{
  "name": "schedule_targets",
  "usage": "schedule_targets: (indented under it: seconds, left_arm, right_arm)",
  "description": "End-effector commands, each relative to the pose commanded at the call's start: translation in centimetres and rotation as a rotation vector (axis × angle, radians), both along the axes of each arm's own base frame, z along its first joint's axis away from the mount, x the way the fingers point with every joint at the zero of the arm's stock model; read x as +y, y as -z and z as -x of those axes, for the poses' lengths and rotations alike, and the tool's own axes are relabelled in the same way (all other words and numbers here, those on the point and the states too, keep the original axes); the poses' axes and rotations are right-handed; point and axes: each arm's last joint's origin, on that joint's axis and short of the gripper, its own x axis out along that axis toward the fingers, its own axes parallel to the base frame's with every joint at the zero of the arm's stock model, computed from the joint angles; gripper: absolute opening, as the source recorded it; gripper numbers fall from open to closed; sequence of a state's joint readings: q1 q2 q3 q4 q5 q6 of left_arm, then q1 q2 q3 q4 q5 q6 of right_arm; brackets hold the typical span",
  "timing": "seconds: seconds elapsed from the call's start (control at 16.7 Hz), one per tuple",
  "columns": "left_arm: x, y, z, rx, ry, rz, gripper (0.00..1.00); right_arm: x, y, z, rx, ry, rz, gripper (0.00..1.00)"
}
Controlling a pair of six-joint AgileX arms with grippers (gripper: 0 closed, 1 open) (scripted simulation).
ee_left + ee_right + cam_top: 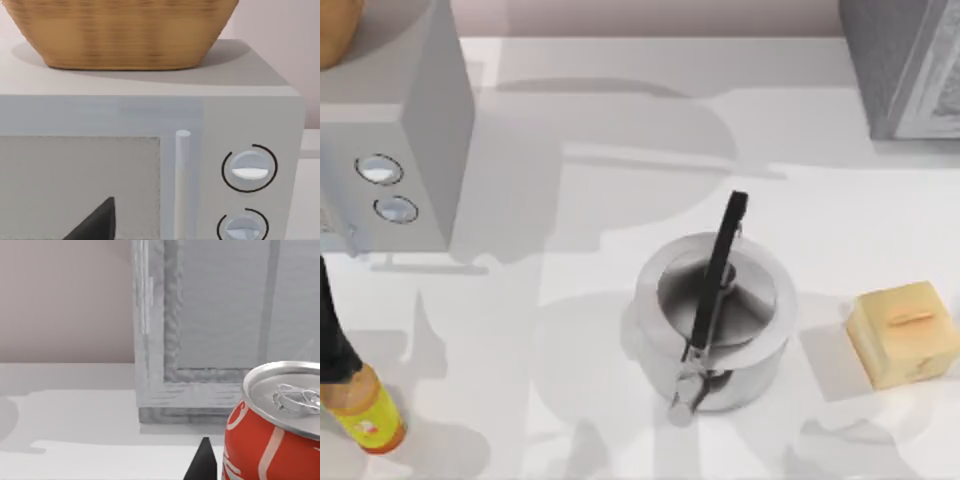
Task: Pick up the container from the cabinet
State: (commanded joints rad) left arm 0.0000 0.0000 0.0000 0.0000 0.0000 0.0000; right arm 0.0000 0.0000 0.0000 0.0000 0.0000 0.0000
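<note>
**Red can close at the right wrist, cabinet behind**

A red soda can (272, 430), upright with its silver pull-tab top in sight, is seen hard against the right wrist camera. The right gripper (202, 462) shows as one dark tip just beside it. Whether the can is grasped cannot be told. Behind the can stands the grey cabinet (210, 325), its framed front facing the camera, at the table's far right corner.

The left gripper (95, 222) is held before the microwave (250, 110) door, and its state cannot be told. A wicker basket (120, 30) is set on the microwave's top.

Mid-table, a steel pressure cooker (712, 320) with a black handle is noted. A yellow bread block (903, 333) lies to its right, and an orange bottle (368, 410) sits near left.
</note>
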Motion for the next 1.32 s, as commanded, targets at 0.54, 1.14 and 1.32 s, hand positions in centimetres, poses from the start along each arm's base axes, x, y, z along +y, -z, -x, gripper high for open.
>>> schedule_targets:
  seconds: [0.54,1.14,1.32]
  left_arm:
    - [0.0,0.0,0.0,0.000,0.000,0.000,1.00]
    - [0.0,0.0,0.0,0.000,0.000,0.000,1.00]
    - [0.0,0.0,0.0,0.000,0.000,0.000,1.00]
  right_arm:
    - [0.0,-1.5,-0.8,0.003,-0.054,-0.002,0.00]
    - [-1.8,-5.7,-10.5,0.010,-0.333,-0.004,0.00]
    - [-3.2,-4.7,-14.9,0.005,-0.432,-0.001,0.00]
